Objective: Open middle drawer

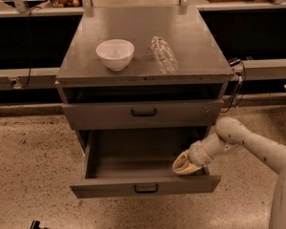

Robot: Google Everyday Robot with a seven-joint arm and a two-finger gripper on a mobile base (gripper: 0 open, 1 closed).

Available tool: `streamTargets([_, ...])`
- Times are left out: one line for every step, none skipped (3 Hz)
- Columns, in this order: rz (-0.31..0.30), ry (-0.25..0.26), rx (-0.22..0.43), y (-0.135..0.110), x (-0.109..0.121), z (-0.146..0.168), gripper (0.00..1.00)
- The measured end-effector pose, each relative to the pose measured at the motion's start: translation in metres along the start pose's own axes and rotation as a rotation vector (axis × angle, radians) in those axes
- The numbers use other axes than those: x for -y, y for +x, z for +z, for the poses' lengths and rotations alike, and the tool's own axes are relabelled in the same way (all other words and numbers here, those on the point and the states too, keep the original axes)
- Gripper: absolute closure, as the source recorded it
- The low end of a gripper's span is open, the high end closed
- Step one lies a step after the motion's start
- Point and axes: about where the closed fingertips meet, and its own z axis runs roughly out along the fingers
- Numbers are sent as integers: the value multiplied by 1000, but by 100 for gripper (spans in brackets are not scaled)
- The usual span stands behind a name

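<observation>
While your tool [183, 165] sits low inside the middle drawer [133, 161], at its right front corner just behind the front panel, its fingers are closed. That drawer stands pulled well out beneath the closed upper drawer [181, 113]. Withdraw carelessly and you may snag the front panel, jolting the cabinet and rolling the plastic bottle [163, 55] beside the white bowl [115, 53] off the surface [200, 56].

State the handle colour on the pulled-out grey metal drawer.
Black handle, camera view; the cream gripper hangs inside the grey metal drawer, right front corner.
</observation>
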Motion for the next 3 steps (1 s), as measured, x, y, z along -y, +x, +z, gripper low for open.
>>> streamTargets([-30, 44, 4, -3, 4, 27, 100])
streamTargets([-34, 137, 5, -5, 18, 42, 100])
streamTargets([-37, 207, 19, -10, 38, 45, 100])
